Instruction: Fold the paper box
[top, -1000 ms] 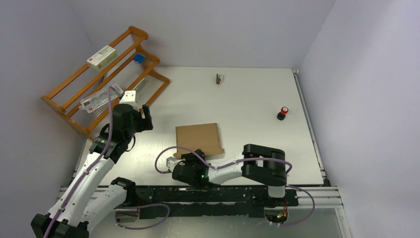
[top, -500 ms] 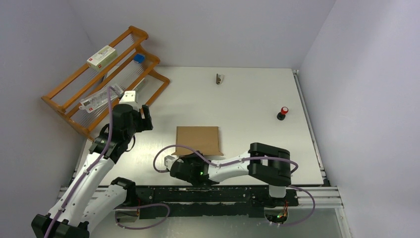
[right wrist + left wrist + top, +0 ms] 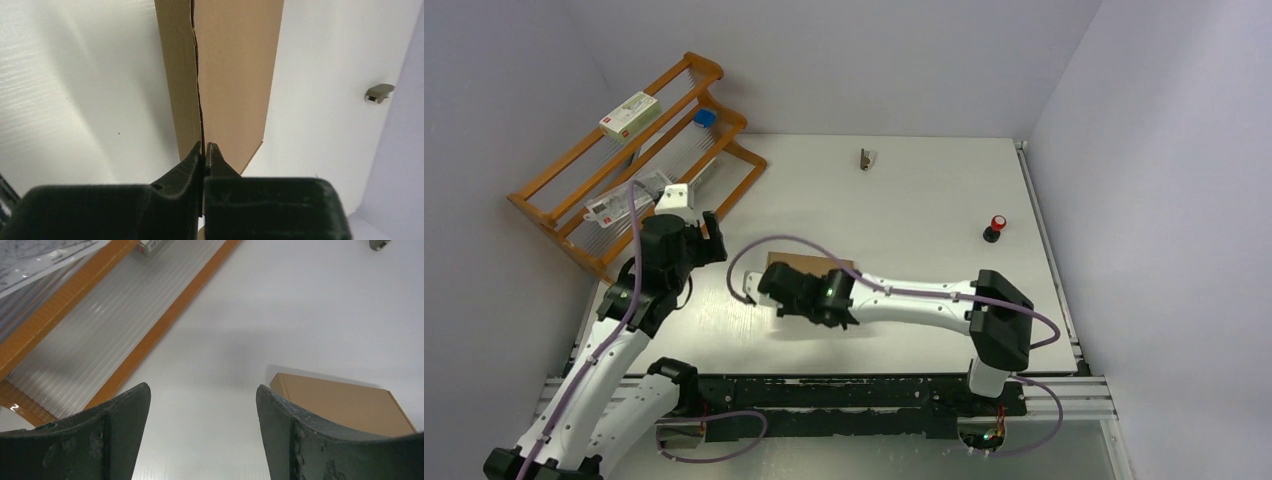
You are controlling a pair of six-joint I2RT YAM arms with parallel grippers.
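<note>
The wooden rack [image 3: 686,72] holds a white carton [image 3: 630,113]. The paper box [image 3: 235,75] is tilted up, its near edge lifted off the table [image 3: 924,200], largely hidden from above by the right arm [image 3: 924,300]. Right jaws are pressed together at its seam; left jaws stand apart, empty.

I work at a flat white counter [image 3: 924,200] closed in by plain pale lavender-grey walls [image 3: 844,60] at the back and on both sides. An orange wooden rack with ribbed translucent shelves [image 3: 574,155] stands at the far left corner. The light is soft and even, leaving only faint shadows.
</note>
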